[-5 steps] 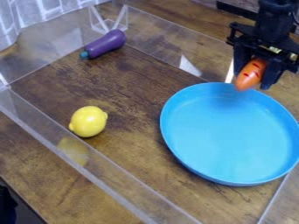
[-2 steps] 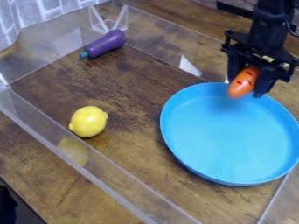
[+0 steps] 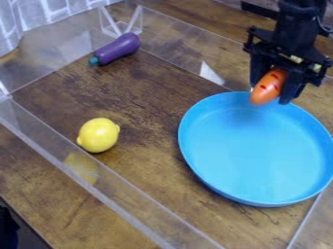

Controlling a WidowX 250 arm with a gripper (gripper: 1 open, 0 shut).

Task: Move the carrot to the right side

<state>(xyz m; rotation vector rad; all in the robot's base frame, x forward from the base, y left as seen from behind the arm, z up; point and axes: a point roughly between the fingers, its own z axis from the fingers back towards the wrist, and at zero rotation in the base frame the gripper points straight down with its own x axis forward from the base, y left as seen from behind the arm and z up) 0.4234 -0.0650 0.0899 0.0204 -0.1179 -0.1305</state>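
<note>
The carrot (image 3: 267,88) hangs in the air at the upper right, orange and glossy, its lower end just above the far rim of the blue plate (image 3: 255,149). My black gripper (image 3: 275,80) comes down from the top edge and is shut on the carrot, with a finger on each side. The carrot's green top is hidden between the fingers.
A yellow lemon (image 3: 97,134) lies on the wooden table at the left. A purple eggplant (image 3: 116,48) rests at the back left. A clear plastic wall (image 3: 53,58) encloses the work area along the back, left and front edges.
The gripper has risen slightly and shifted a little left with the carrot still held. Lemon, eggplant and plate have not moved.
</note>
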